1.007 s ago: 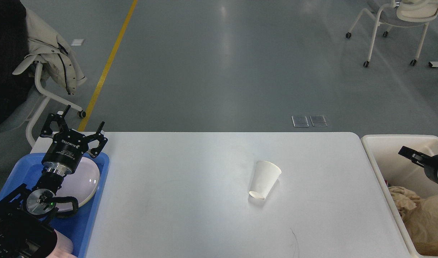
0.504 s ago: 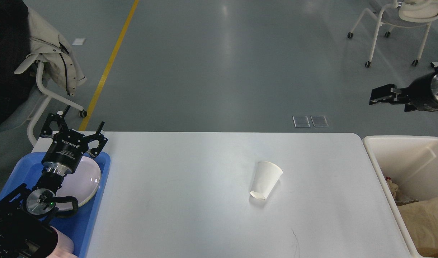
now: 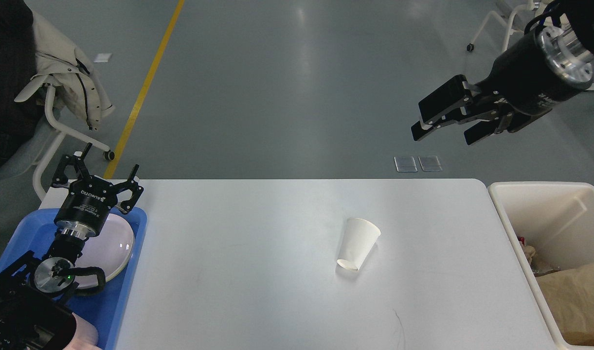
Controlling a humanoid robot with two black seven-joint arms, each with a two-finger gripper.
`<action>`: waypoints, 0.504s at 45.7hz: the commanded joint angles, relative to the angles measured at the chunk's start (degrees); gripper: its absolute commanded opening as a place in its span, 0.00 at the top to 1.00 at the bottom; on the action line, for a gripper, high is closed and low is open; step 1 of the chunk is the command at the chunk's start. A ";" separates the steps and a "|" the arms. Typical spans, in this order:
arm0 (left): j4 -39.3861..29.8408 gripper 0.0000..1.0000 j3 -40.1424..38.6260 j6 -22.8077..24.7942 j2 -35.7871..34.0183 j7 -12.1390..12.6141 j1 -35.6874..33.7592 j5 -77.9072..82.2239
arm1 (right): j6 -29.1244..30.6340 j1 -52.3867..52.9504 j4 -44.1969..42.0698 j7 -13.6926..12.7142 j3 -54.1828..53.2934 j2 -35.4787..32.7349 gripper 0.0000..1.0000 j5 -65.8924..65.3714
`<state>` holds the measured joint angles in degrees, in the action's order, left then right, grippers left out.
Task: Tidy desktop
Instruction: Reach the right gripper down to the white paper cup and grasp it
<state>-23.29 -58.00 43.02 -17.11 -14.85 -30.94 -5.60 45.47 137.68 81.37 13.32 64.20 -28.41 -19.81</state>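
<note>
A paper cup point(image 3: 357, 243) lay on its side mid-table point(image 3: 238, 291), between blue tray point(image 3: 126, 291) and cream bin point(image 3: 515, 228). The right gripper point(image 3: 445, 125) hung high with fingers parted, empty; the left gripper point(image 3: 98, 167), spread and empty, hovered over the tray. Best practice: descend squarely, pinch the cup's walls lightly to avoid crushing.

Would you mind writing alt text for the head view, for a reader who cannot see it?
A white paper cup lies tipped over on the white desktop. The right end effector hangs open above its far right corner. The left end effector sits open over a white plate in a blue tray, and a cream bin of brown paper stands right.
</note>
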 commanded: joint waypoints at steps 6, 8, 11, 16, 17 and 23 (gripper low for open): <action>0.00 0.00 -0.01 -0.04 0.06 -0.01 0.00 -0.02 | -19.77 -16.81 -1.03 -0.04 -0.57 5.37 0.00 5.21; 0.00 0.00 -0.01 -0.04 0.06 -0.01 0.00 -0.02 | -23.82 -21.20 -1.91 -0.04 -0.74 7.22 0.00 7.32; 0.00 0.00 -0.01 -0.04 0.06 -0.01 0.00 -0.02 | -28.58 -28.06 -3.31 -0.39 -1.09 9.51 0.00 9.96; 0.00 0.00 -0.01 -0.04 0.15 -0.01 0.00 0.07 | -32.28 -39.66 -8.58 -0.57 -3.37 12.85 0.00 11.63; 0.00 0.00 -0.01 -0.04 0.15 -0.01 0.00 -0.02 | -32.98 -41.86 -9.99 -0.66 -4.16 13.46 0.00 11.81; 0.00 0.00 -0.01 -0.04 0.32 -0.01 -0.09 -0.02 | -36.41 -51.18 -17.55 -1.62 -8.73 16.19 0.00 14.18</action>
<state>-23.29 -58.01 42.96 -16.97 -14.85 -30.93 -5.57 11.80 94.43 70.16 12.60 59.08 -14.51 -7.42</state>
